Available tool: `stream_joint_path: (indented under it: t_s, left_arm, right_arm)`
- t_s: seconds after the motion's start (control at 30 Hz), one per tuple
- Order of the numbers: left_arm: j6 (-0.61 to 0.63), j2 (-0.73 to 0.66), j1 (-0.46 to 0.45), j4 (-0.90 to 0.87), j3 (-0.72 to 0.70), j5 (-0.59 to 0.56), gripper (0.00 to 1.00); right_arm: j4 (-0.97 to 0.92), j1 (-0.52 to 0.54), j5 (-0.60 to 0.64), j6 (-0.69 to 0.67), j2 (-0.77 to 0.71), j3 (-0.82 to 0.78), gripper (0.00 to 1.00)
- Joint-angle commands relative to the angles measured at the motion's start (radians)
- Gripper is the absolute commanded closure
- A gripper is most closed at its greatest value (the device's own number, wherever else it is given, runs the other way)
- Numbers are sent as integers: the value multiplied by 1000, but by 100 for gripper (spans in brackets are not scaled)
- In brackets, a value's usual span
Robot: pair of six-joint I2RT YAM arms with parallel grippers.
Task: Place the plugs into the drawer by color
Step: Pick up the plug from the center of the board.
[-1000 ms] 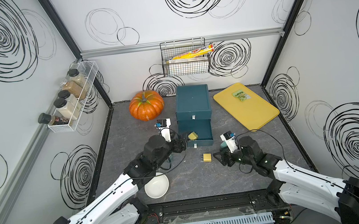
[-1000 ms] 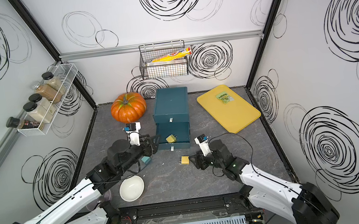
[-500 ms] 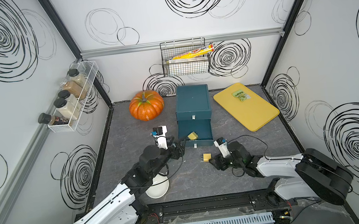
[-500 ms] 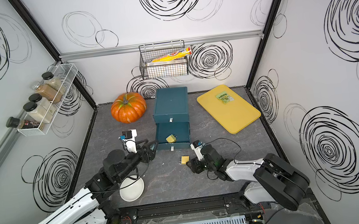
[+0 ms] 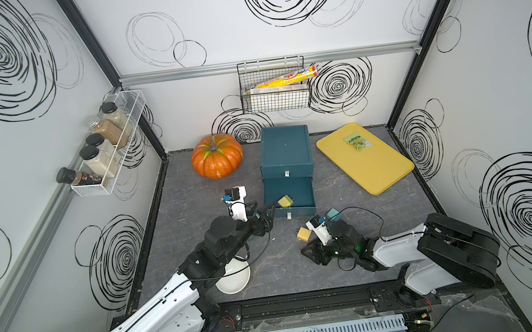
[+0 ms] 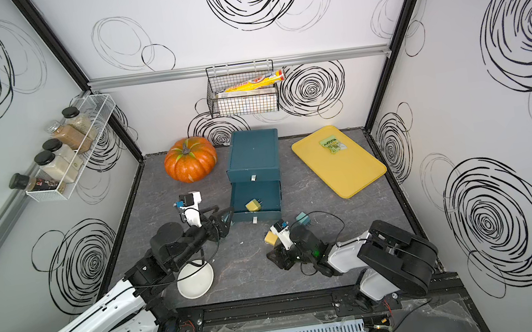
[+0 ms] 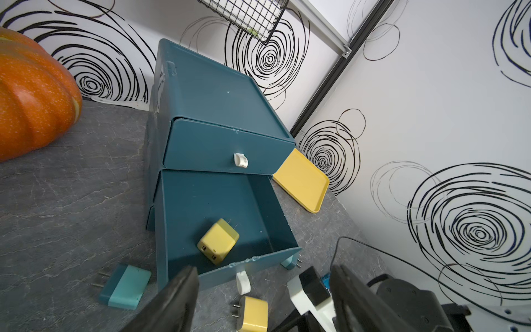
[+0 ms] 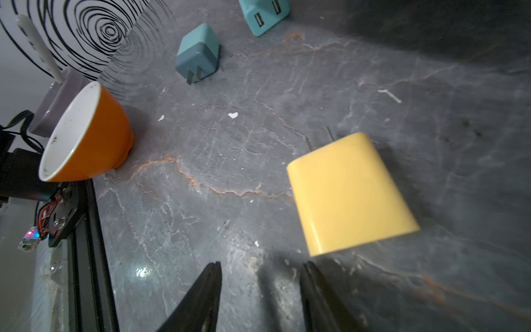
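Observation:
The dark teal drawer (image 5: 286,157) (image 6: 253,156) has its middle drawer (image 7: 218,201) pulled out, and one pale yellow plug (image 5: 284,201) (image 7: 218,241) lies in it. A second yellow plug (image 5: 303,234) (image 8: 350,192) lies on the floor in front. Teal plugs (image 5: 332,214) (image 7: 125,283) (image 8: 198,54) lie around it. My left gripper (image 5: 269,216) (image 7: 264,290) hangs open and empty by the open drawer's front left corner. My right gripper (image 5: 309,251) (image 8: 261,273) is low over the floor, open. The floor yellow plug lies just past its fingertips and to one side, not between them.
A bowl (image 5: 233,277) (image 8: 86,135), white inside and orange outside, stands near the front under my left arm. An orange pumpkin (image 5: 217,160) sits left of the drawer, a yellow tray (image 5: 365,158) to its right. Racks hang on the back and left walls.
My right arm has folded down and its gripper has moved left and toward the front, close to the floor yellow plug, with its jaws narrower. The left gripper has barely shifted.

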Motion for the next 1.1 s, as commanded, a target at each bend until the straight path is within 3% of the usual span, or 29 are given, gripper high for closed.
stream_joint_path:
  t_s: [0.0,0.1,0.2,0.37,0.57,0.73,0.87,1.07]
  left_arm:
    - [12,-5,3,39,8,-3,21]
    - [12,5,2,41,8,7,21]
    - [13,12,2,35,13,4,21]
    - [14,5,2,38,9,-1,21]
    - [18,13,1,40,8,0,21]
    - [16,18,2,46,7,11,21]
    - [16,20,2,46,7,15,21]
    - [16,16,0,43,8,15,21]
  right_arm:
    - [94,11,75,42,-104,-99,51]
    - [-89,10,240,8,-225,-76,47]
    - [-231,10,326,-44,-279,-24,41]
    - [-174,11,287,-101,-200,6,25]
    - [-83,11,253,-153,-59,44,23]
    - [-66,9,339,-165,8,61,21]
    - [7,7,265,-208,101,80,19]
    - [12,9,256,-228,188,131,22]
